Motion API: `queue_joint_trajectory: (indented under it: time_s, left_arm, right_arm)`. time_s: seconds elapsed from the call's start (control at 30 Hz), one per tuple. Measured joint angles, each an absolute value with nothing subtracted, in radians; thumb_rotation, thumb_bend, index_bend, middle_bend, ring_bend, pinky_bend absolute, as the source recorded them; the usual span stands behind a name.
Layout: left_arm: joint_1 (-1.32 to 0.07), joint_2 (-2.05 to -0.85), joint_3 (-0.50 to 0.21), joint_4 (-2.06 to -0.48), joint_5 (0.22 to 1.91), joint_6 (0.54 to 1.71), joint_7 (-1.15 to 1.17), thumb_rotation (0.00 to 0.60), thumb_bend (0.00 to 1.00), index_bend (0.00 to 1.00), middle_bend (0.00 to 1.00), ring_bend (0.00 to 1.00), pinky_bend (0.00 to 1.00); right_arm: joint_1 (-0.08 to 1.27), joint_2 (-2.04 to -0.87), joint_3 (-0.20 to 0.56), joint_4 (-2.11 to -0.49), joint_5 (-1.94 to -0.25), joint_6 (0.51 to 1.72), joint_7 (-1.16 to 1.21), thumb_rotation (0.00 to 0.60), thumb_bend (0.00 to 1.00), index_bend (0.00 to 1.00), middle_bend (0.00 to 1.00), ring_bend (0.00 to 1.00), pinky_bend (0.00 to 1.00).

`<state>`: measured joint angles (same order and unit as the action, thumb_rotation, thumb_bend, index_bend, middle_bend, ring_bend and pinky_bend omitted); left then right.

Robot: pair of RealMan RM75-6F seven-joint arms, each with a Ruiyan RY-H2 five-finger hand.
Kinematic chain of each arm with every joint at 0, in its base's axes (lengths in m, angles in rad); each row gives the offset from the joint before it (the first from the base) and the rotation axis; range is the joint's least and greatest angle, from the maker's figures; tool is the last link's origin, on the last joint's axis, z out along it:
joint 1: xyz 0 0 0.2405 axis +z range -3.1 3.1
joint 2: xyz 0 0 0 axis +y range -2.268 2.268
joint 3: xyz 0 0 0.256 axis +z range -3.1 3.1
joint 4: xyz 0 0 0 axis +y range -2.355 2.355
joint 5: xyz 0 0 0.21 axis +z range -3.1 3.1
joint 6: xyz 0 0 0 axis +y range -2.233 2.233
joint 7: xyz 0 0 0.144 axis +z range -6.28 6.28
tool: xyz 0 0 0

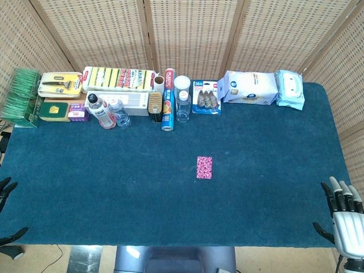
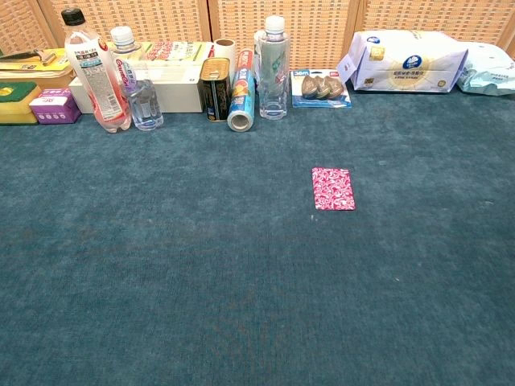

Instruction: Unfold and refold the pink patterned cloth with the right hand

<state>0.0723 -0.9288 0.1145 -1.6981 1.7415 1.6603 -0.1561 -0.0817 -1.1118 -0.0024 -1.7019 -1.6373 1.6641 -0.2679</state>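
Looking down from the head view, the pink patterned cloth (image 1: pixel 204 167) lies folded into a small flat rectangle on the blue table (image 1: pixel 114 187), roughly at mid-table and slightly right of centre, well apart from everything else. The right hand (image 1: pixel 344 219) sits at the near right corner, off the table edge, fingers spread and extended upward, holding nothing. Only dark fingertips of the left hand (image 1: pixel 5 193) show at the near left edge; they appear apart and empty, though little of the hand is visible. A row of goods stands along the far edge, among them a foil roll (image 1: pixel 168 108) and two wipes packs (image 1: pixel 250 87). From the chest view, the cloth (image 2: pixel 333 188) again lies flat and closed with its edges tight to the table surface (image 2: pixel 161 281); neither hand appears here. The task looks not yet begun. Risks, as judged: the right hand has a long reach to the cloth, and a thin folded piece lying flush on a felt-like surface offers little edge to catch, so the fingers could slide it away or lift all layers together instead of opening it.
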Motion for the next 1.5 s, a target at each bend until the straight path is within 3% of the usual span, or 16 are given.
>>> queue_joint_trajectory:
  time_s: [0.3,0.5,0.77,0.93,1.17,1.5]
  left_arm:
    - [0.065,-0.919,0.116,-1.702,1.737,1.644,-0.171,0.6,0.07,0.0,0.0,0.0,0.05]
    - [0.071,-0.913,0.126,-1.697,1.759,1.657,-0.183,0.6,0.07,0.0,0.0,0.0,0.05]
    - [0.068,-0.907,0.132,-1.69,1.763,1.65,-0.202,0.6,0.07,0.0,0.0,0.0,0.05]
    - [0.06,-0.897,0.134,-1.691,1.763,1.634,-0.207,0.6,0.07,0.0,0.0,0.0,0.05]
    - [0.054,-0.885,0.135,-1.696,1.766,1.633,-0.223,0.6,0.07,0.0,0.0,0.0,0.05]
    - [0.052,-0.875,0.141,-1.675,1.779,1.644,-0.277,0.6,0.07,0.0,0.0,0.0,0.05]
  right_arm:
    - [-0.065,-1.111,-0.007,-1.718,-1.632,1.617,-0.268,0.6,0.0,0.06,0.07,0.0,0.01]
    - [-0.008,-1.099,-0.007,-1.756,-1.647,1.523,-0.253,0.6,0.0,0.03,0.08,0.01,0.04]
    - [0.161,-1.036,0.015,-1.893,-1.615,1.229,-0.24,0.6,0.0,0.03,0.08,0.02,0.04]
    - [0.297,-1.033,0.054,-1.972,-1.493,1.019,-0.273,0.6,0.0,0.03,0.09,0.03,0.0]
    - [0.446,-1.141,0.102,-1.993,-1.255,0.884,-0.428,0.6,0.0,0.03,0.09,0.03,0.0]
    - [0.644,-1.376,0.165,-1.893,-0.92,0.841,-0.586,0.6,0.0,0.03,0.12,0.03,0.0]
